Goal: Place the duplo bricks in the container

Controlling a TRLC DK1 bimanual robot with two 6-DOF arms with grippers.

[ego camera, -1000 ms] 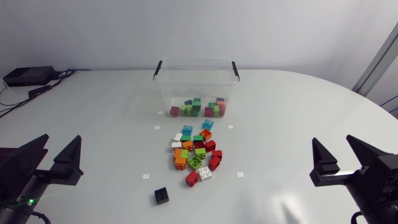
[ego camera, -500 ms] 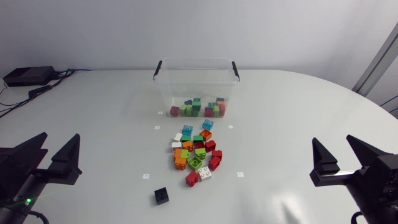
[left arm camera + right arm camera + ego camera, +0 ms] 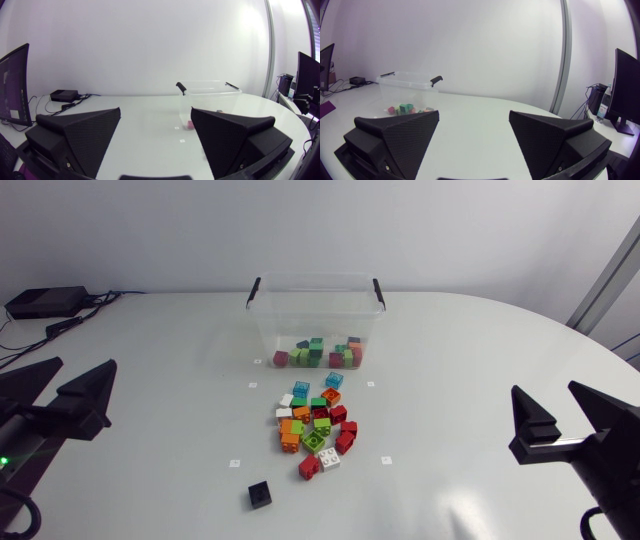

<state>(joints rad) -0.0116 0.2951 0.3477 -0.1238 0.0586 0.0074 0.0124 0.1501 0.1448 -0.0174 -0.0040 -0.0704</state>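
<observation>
Two robot arms are held well above opposite side edges of the white tabletop [image 3: 460, 370]. The left gripper [image 3: 88, 363] is over the left edge and the right gripper [image 3: 543, 386] over the right edge toward the near corner. Each gripper's wedge fingers are spread wide, holding nothing and touching nothing, with tips pointed toward the far edge.

A loose heap of duplo bricks [image 3: 313, 430] in red, orange, green, white and blue lies at the middle of the tabletop. One black brick [image 3: 260, 494] sits apart from the heap toward the near edge. The clear container [image 3: 300, 310], lidless with black handles at both ends, stands at the middle near the far edge. It has a handful of sorted bricks [image 3: 320, 352] on its floor. Small white markers [image 3: 235, 463] dot the surface around the heap. A black box [image 3: 45, 302] with cables rests at the far left corner.
</observation>
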